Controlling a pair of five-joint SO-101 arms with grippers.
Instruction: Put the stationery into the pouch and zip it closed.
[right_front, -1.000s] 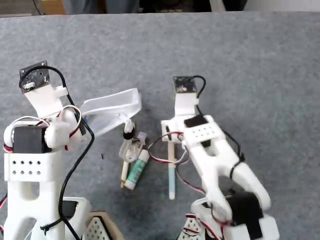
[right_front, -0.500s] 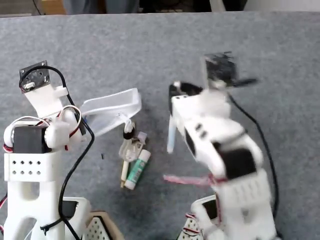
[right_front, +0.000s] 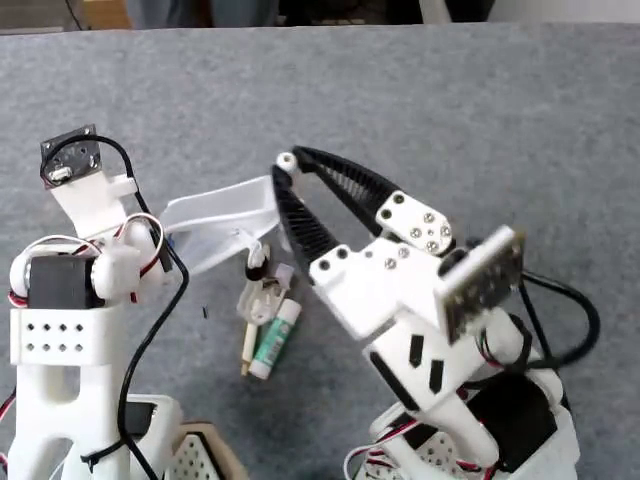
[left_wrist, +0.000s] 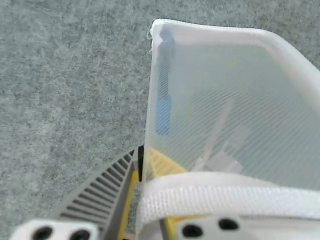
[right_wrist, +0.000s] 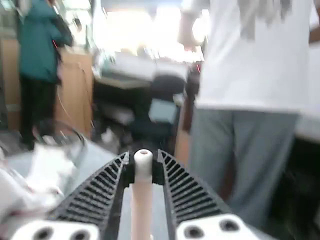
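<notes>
The translucent pouch (right_front: 225, 215) is seen left of the desk's middle, well short of the far edge; one end of it is clamped in the left end effector (right_front: 165, 243), whose jaws are narrowed onto the pouch's edge; in the left wrist view the pouch (left_wrist: 225, 100) is seen pinched at the left end effector (left_wrist: 141, 165), and a blue patch and pale shapes are seen through its wall, though whether inside or behind cannot be told. A white pen (right_front: 287, 160) is held in the right end effector (right_front: 285, 178), its tip just beside the pouch's free end; contact cannot be judged; in the right wrist view the pen (right_wrist: 142, 190) is gripped between the black ribbed fingers (right_wrist: 100, 192). On the grey desk (right_front: 450, 100), toward its near edge from the pouch, a glue stick (right_front: 275, 340), a wooden stick (right_front: 247, 352) and some small pale items (right_front: 264, 290) are laid close together.
</notes>
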